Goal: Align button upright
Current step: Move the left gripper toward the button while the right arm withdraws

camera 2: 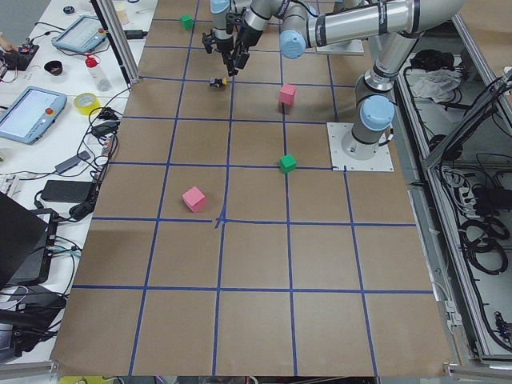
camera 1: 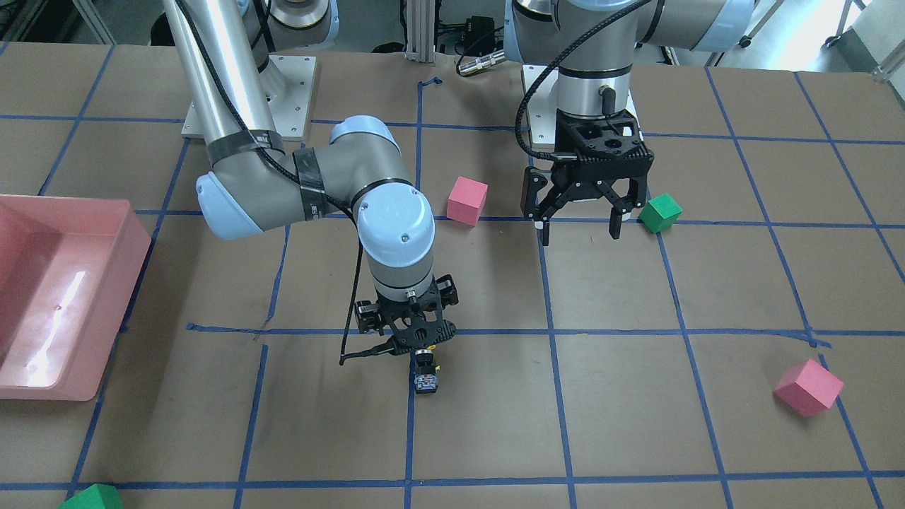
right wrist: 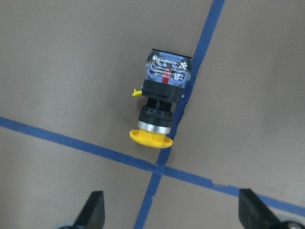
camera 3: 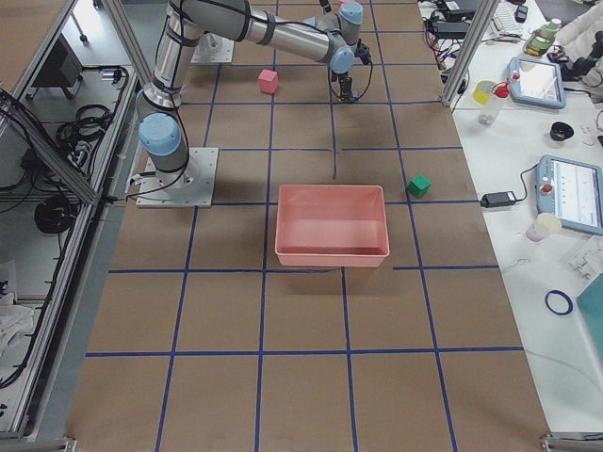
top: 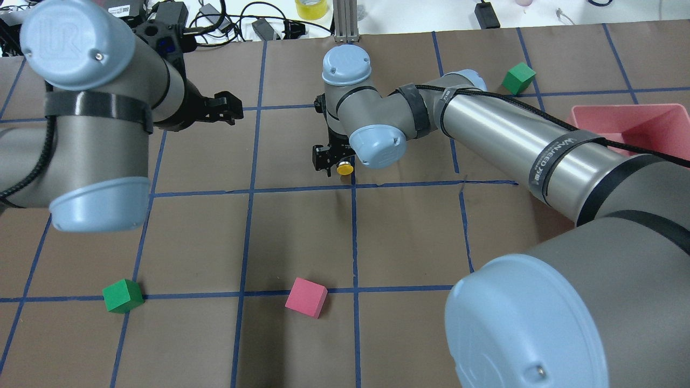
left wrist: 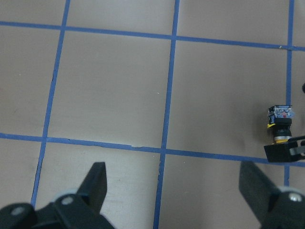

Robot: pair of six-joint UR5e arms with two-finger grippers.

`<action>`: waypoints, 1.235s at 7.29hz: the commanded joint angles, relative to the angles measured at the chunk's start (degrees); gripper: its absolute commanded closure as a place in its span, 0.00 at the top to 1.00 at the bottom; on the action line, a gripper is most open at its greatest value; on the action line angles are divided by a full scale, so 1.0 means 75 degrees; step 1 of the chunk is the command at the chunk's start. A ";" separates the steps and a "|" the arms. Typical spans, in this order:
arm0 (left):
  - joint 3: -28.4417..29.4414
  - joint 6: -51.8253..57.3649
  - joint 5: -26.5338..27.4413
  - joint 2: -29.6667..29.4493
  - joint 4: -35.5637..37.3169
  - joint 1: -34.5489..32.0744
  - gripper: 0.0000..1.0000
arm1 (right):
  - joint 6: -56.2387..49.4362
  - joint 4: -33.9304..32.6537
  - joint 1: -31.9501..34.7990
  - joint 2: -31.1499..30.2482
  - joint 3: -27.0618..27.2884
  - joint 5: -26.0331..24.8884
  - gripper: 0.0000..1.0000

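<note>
The button lies on its side on a blue tape line. Its yellow cap points toward the robot and its silvery-blue base away. It also shows in the front view and the left wrist view. My right gripper is open and hovers just above the button, its fingers apart from it. From the front, the gripper body hides the cap. My left gripper is open and empty, off to the side above the table.
A pink bin stands on the robot's right. A pink cube and a green cube lie near the left gripper. Another pink cube and another green cube lie further out.
</note>
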 commanded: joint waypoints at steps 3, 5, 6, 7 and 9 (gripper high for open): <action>-0.1244 -0.0061 -0.0701 -0.0217 0.1846 -0.0137 1.00 | -0.0182 0.1930 -0.1861 -0.1986 0.0328 -0.0201 1.00; -0.1188 -0.0805 -0.0808 -0.0603 0.1838 -0.0206 1.00 | -0.0939 0.2090 -0.2146 -0.2810 0.0328 -0.0248 1.00; -0.1176 -0.1102 -0.0843 -0.0814 0.1838 -0.0265 1.00 | -0.0920 0.2334 -0.2101 -0.3022 0.0328 -0.0376 1.00; -0.1141 -0.1116 -0.0890 -0.0909 0.1849 -0.0277 1.00 | -0.0920 0.2348 -0.2112 -0.2989 0.0305 -0.0389 1.00; -0.1152 -0.1163 -0.0821 -0.1084 0.1838 -0.0720 1.00 | -0.0920 0.2430 -0.2123 -0.2989 0.0200 -0.0376 1.00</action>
